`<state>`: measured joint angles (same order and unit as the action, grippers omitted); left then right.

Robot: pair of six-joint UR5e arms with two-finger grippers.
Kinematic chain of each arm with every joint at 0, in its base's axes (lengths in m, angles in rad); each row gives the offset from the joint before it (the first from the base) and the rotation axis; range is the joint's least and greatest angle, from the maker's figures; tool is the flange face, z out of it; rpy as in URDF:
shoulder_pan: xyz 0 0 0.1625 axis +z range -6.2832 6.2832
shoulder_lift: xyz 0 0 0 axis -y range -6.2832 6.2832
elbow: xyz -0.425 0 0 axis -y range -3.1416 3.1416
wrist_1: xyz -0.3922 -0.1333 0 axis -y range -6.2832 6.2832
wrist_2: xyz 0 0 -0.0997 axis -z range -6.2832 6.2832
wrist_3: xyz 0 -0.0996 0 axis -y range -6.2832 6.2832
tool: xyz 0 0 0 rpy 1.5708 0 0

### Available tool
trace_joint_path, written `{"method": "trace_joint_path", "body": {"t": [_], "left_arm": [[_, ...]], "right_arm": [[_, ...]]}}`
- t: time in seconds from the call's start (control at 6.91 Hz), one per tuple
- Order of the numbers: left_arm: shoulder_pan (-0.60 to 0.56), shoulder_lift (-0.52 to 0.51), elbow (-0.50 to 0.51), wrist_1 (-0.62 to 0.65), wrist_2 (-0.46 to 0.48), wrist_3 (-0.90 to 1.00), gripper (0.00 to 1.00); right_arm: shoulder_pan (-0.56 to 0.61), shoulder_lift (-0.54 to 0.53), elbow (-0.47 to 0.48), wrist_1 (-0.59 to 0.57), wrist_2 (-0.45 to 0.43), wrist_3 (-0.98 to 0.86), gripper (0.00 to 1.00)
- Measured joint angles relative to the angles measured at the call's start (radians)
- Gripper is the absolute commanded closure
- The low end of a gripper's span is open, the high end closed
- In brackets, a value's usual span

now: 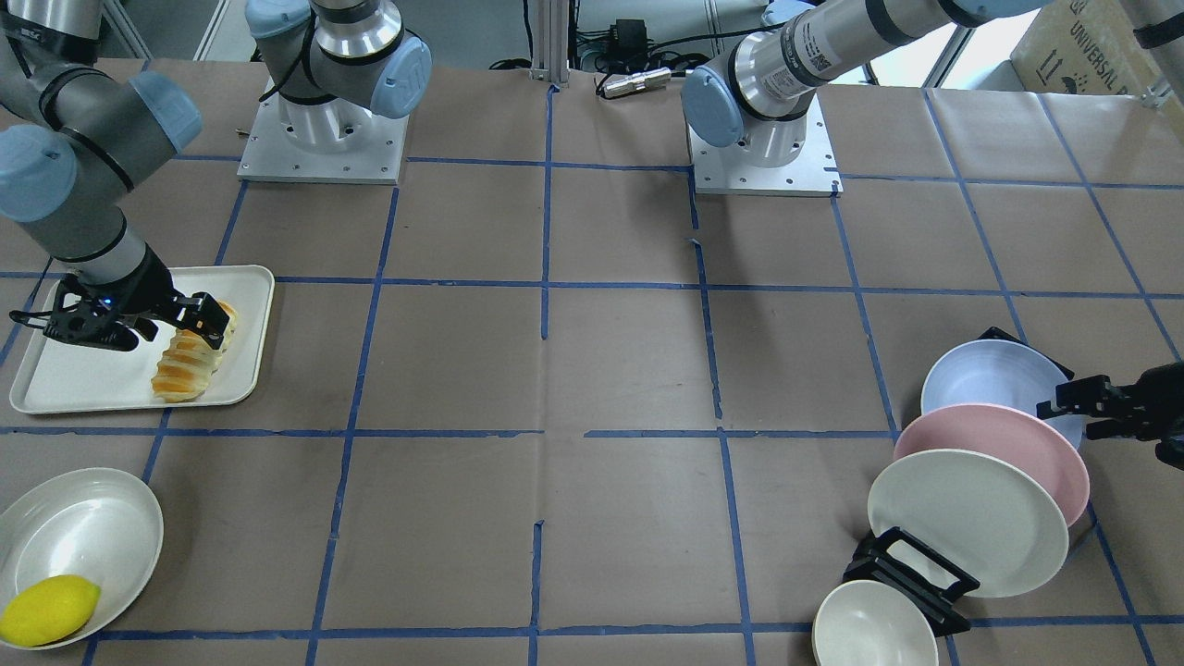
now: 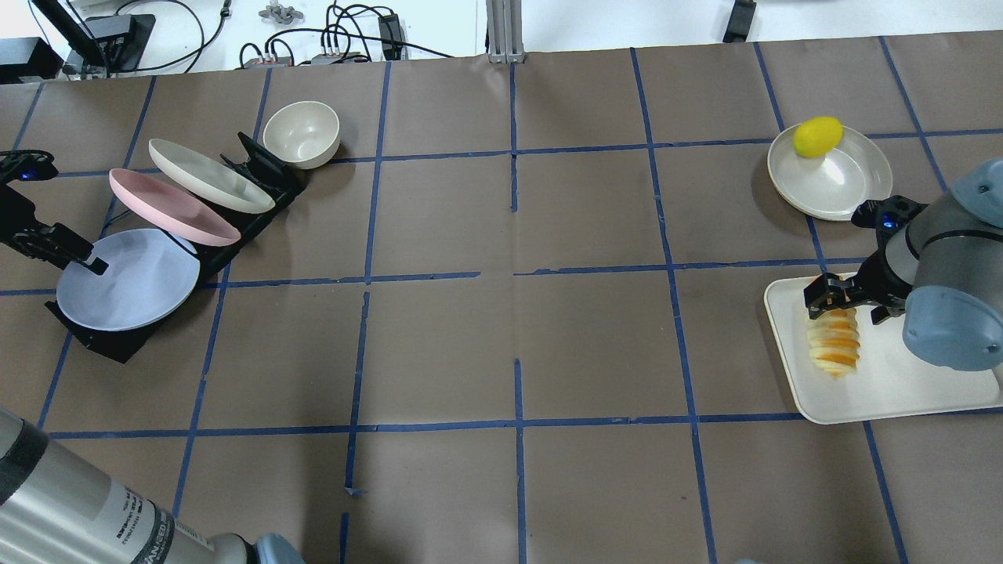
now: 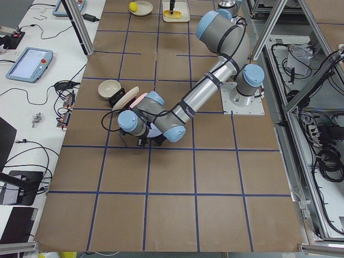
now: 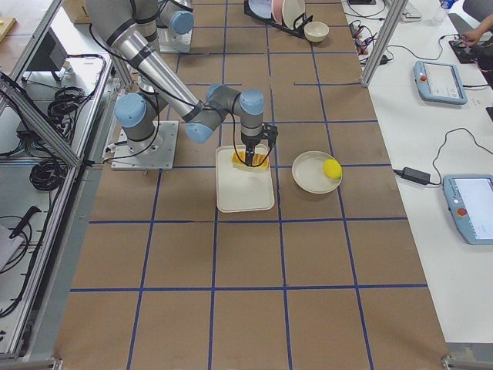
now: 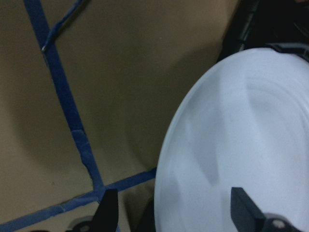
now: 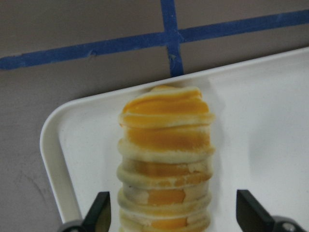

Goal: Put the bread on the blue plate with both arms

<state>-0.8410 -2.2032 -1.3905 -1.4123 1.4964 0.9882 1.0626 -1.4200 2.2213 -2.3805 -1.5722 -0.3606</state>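
The bread looks light, stiff and ridged: grip across a groove. Right jaws straddle its 12 o'clock end overhead, wide; left jaws gape astride the blue plate.

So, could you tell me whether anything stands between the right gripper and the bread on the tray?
Nothing visible does. The right gripper is open at one end of the bread, its fingers either side of it and clear of its sides. Only bare white tray shows around it, and nothing else lies on the tray.
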Motion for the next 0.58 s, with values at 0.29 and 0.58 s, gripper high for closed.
{"method": "trace_joint_path", "body": {"t": [0.29,0.58], "left_arm": [[-0.002,-0.004,0.011,-0.003,0.011,-0.003,0.82],[-0.005,0.008,0.015,-0.006,0.009,-0.013,0.84]], "right_arm": [[-0.005,0.027,0.004,-0.012,0.023,0.001,0.23],[-0.006,0.049,0.001,-0.026,0.043,0.002,0.95]]}}
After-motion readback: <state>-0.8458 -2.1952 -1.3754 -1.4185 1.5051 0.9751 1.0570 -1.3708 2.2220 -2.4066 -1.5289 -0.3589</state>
